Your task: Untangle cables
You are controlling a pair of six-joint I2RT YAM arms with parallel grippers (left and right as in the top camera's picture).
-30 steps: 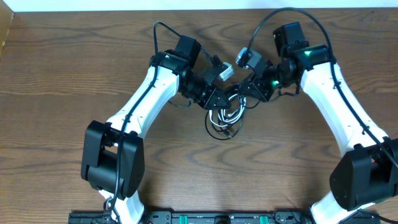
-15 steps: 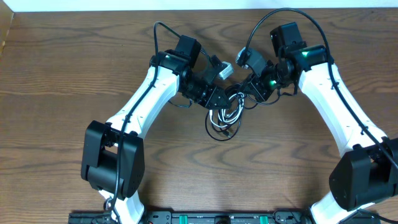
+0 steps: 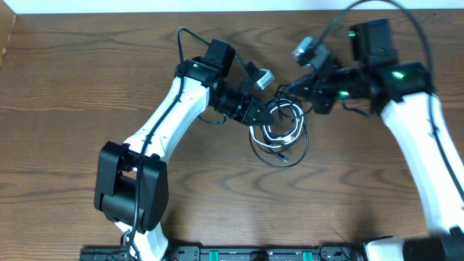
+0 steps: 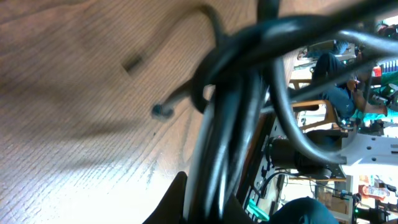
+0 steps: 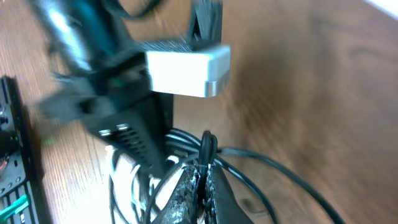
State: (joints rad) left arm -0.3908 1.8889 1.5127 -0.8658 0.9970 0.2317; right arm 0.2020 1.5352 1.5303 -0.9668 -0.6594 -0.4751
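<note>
- Our left gripper was clamped on the cables, it seemed; that view was blurred.
- Our right gripper was shut tight on them too.

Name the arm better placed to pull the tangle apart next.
Probably right: the right gripper pinches one outer strand of the cables and can draw it outward; the left gripper clamps the rest as anchor.

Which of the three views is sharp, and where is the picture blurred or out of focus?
Overhead: sharp and evenly lit, the cables clear against the table. Left wrist: the cables sit too near the lens and are out of focus, while the wood grain beside them is clearer. Right wrist: smeared throughout, worst at the upper left.
</note>
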